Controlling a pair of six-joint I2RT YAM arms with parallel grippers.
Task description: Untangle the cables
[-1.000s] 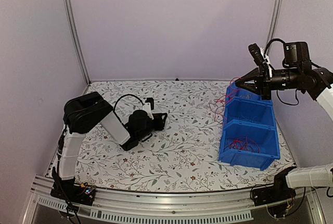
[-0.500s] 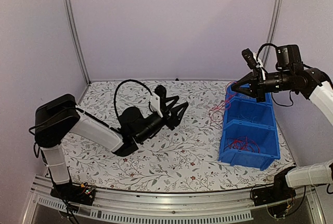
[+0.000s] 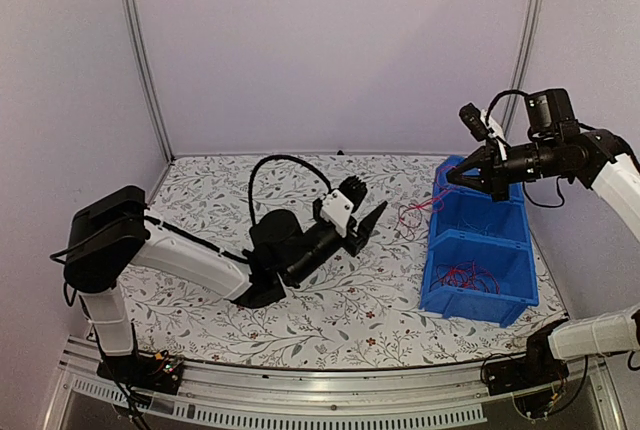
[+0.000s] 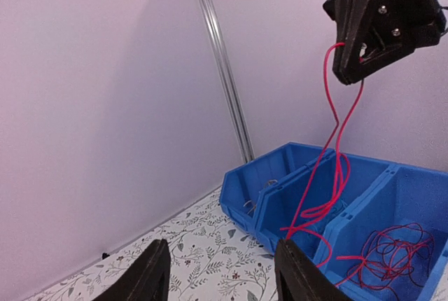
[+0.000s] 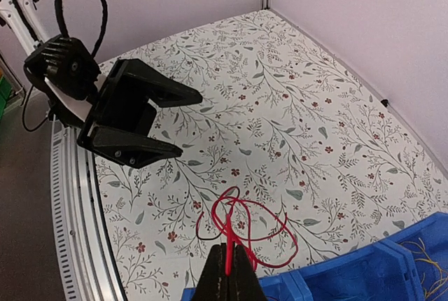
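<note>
My right gripper (image 3: pixel 452 176) is shut on thin red cables (image 3: pixel 414 209) and holds them in the air over the far end of the blue bins (image 3: pixel 480 302). The strands hang in loose loops beside the bins. In the right wrist view the pinched red loops (image 5: pixel 246 222) dangle below my closed gripper (image 5: pixel 227 262). My left gripper (image 3: pixel 366 213) is open and empty above the table, left of the hanging strands. In the left wrist view the strands (image 4: pixel 337 140) hang just right of my open gripper (image 4: pixel 224 273). More red cables (image 3: pixel 468 276) lie in the near bin.
The row of three blue bins (image 4: pixel 268 197) stands along the right side of the floral table (image 3: pixel 330 300). The far bin holds a few pale wires (image 4: pixel 253 204). A metal rail (image 5: pixel 77 196) runs along the table's near edge. Walls close the back and sides.
My left arm has swung right across the table toward the bins, its gripper now open near the hanging strands. My right gripper has shifted slightly down with the red cables.
</note>
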